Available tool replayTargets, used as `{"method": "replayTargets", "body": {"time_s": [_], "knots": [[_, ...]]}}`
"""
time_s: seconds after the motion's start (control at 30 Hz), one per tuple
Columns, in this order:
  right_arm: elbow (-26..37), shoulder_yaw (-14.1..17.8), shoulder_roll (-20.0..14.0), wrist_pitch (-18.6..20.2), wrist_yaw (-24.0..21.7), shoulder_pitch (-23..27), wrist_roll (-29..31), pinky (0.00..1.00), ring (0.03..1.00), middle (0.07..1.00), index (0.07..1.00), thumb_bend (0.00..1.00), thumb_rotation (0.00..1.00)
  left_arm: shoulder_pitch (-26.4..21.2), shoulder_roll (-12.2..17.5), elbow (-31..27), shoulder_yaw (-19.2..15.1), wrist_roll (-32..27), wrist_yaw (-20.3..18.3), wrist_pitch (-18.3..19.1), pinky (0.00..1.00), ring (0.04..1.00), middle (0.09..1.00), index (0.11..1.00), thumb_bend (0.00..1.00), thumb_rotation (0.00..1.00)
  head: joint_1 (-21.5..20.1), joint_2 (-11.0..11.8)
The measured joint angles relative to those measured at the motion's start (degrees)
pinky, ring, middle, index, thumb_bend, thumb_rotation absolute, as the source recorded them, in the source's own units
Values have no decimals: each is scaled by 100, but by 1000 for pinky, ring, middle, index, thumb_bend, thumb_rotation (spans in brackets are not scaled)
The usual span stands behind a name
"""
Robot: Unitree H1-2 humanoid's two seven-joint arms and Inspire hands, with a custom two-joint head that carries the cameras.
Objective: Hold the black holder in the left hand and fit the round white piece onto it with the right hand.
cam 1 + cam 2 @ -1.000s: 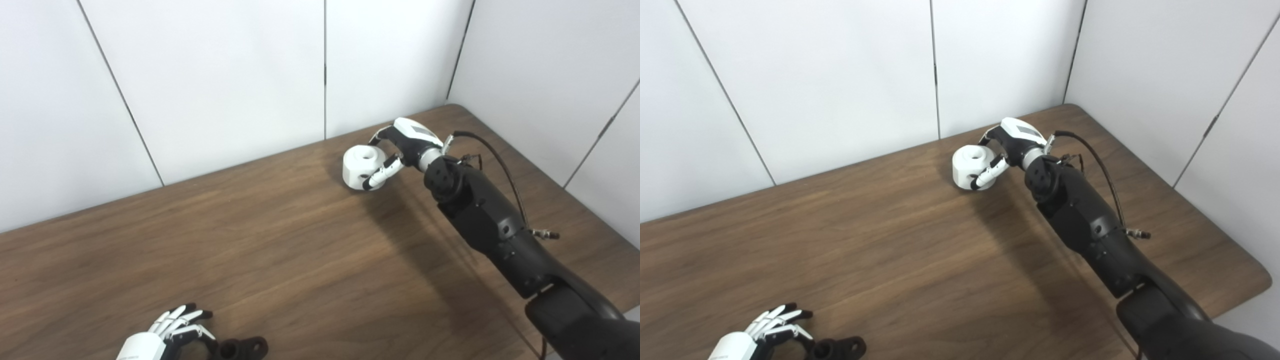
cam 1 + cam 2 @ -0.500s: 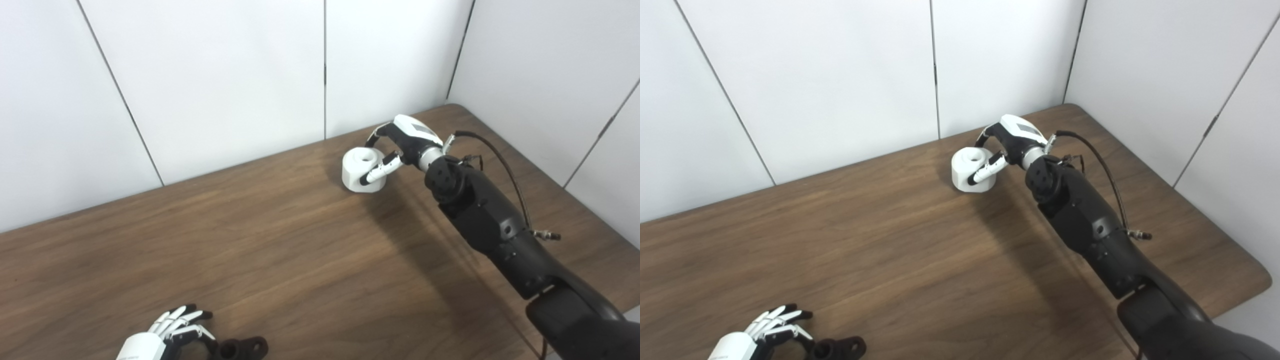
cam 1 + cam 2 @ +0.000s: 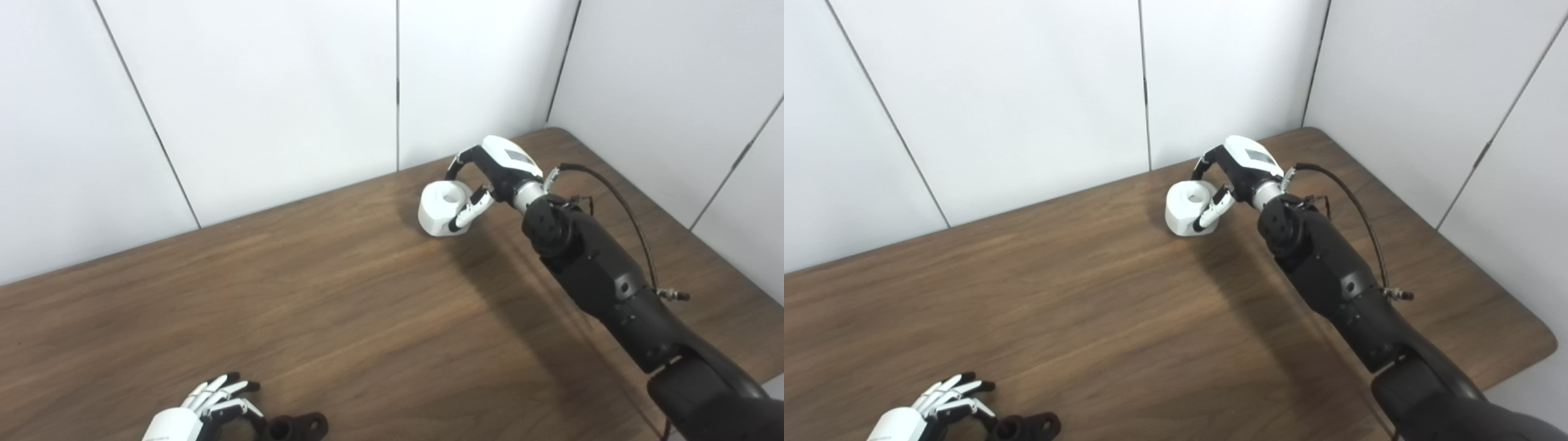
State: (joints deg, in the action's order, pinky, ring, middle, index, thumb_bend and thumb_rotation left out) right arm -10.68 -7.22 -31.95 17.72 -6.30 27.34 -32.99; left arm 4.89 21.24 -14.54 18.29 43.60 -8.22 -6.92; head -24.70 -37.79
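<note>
Round white piece [image 3: 442, 208] sits on the wooden table [image 3: 367, 294] near its far edge, close under the white wall panels, and the right hand [image 3: 490, 177] is curled round it: the thumb crosses its near side and a finger arches over its far rim, so the hand looks closed on the piece, though whether it bears the weight or the piece rests on the wood cannot be told. It reads as a stiff, moulded block with faceted sides and a round hole in its top face; I judge it light for its bulk, hard, smooth and a little slippery, so a grip across opposite sides, below the top face and clear of the hole, should serve best. Well apart from the white piece, at the table's near edge, the black holder [image 3: 300, 425] lies with two ring-like openings showing, and the left hand [image 3: 205, 410] is just beside it, fingers half spread; part of it is cut off by the frame, and whether it grips the holder cannot be told. Between the white piece and the holder nothing shows on the wood, giving room for the carry; the table's rounded far corner lies just to the right of the white piece.
</note>
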Motion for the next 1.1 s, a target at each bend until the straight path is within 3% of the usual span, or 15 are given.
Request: {"method": "replayTargets", "body": {"time_s": [0.23, 0.4, 0.83, 1.1], "knots": [[44, -3, -1, -19, 4, -34, -24, 804, 860, 748, 484, 523, 131, -1, -1, -40, -19, -1, -94, 38, 914, 913, 818, 486, 523, 52, 70, -17], [423, -27, -12, -19, -77, -222, -42, 801, 861, 744, 484, 523, 130, 4, -9, -75, -17, 0, -116, 81, 912, 909, 815, 486, 523, 52, 281, -79], [2647, -55, -214, 334, -1182, -601, -143, 803, 891, 769, 483, 523, 130, 27, -290, -229, 118, 322, -166, 458, 913, 901, 811, 486, 523, 52, 1187, -237], [3542, -80, -192, 329, -1553, -916, -127, 787, 901, 778, 483, 524, 134, 7, -404, -334, 259, 570, -200, 750, 933, 915, 821, 486, 522, 51, 1836, -413]]}}
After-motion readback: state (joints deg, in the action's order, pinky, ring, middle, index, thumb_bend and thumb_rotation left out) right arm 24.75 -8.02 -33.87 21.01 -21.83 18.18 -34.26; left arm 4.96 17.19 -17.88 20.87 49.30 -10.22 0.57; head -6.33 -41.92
